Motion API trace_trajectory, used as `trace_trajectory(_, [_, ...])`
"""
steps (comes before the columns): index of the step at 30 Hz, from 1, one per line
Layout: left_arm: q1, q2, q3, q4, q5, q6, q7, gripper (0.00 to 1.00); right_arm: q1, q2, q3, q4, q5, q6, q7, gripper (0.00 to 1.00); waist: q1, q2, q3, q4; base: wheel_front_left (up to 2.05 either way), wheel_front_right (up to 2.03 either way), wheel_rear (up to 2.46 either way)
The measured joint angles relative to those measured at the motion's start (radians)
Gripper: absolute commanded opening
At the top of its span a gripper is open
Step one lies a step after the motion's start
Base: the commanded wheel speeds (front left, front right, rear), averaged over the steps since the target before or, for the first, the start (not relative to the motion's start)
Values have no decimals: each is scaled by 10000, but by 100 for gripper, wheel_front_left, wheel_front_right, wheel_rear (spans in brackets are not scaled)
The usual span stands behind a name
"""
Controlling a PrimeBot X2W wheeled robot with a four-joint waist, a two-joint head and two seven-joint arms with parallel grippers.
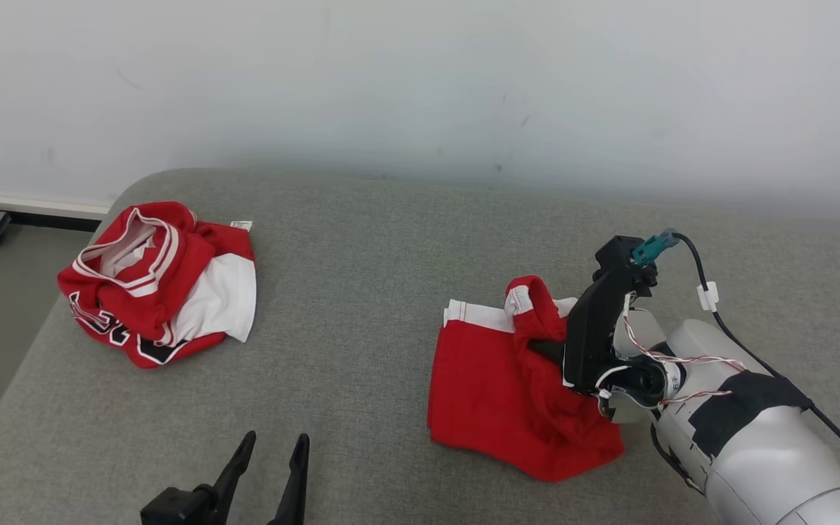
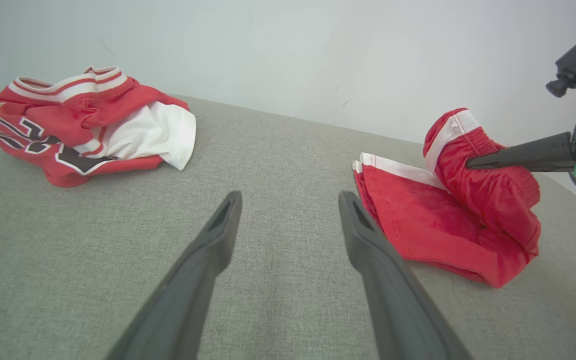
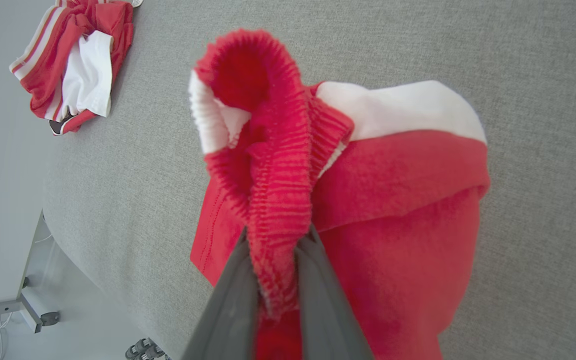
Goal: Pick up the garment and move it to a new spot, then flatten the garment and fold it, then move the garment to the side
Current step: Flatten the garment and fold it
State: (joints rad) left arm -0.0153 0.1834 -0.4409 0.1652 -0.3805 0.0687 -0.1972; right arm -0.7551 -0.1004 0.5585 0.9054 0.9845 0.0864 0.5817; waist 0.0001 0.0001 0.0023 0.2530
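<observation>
The grey cushion [image 1: 362, 306] is lit brightly and evenly; faint shadow is cast behind it; wrist-view edges are bowed.

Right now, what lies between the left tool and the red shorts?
Only bare grey cushion lies between the left tool and the red shorts, seen in the head view.

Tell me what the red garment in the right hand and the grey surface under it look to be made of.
The red garment looks like soft knit fabric, matte and slightly fuzzy, perhaps fleece or jersey. The band pinched in the right hand shows gathered, elastic-looking ribbing. The grey surface looks like woven upholstery cloth, matte, with a fine heathered weave.
</observation>
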Motion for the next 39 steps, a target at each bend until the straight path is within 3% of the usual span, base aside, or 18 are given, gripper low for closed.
trace_trajectory(16, [-292,-424,-470,445,4,-213,-23,100,-136,40,-174,796,10,-426,-240,0,0,0,78,859,0,0,0])
trace_trajectory(34, [-355,-546,-527,746,6,-336,-148,100,-231,86,-73,1628,-23,-510,-464,2,-2,-1,135,1623,0,0,0])
trace_trajectory(35, [-352,-546,-516,761,6,-334,-159,100,-303,100,-54,1680,-92,-510,-552,99,-2,0,126,1633,0,0,0])
trace_trajectory(39, [-331,-523,-408,798,6,-272,-238,100,-439,148,33,1787,-171,-506,-627,100,-2,-1,97,1575,0,0,0])
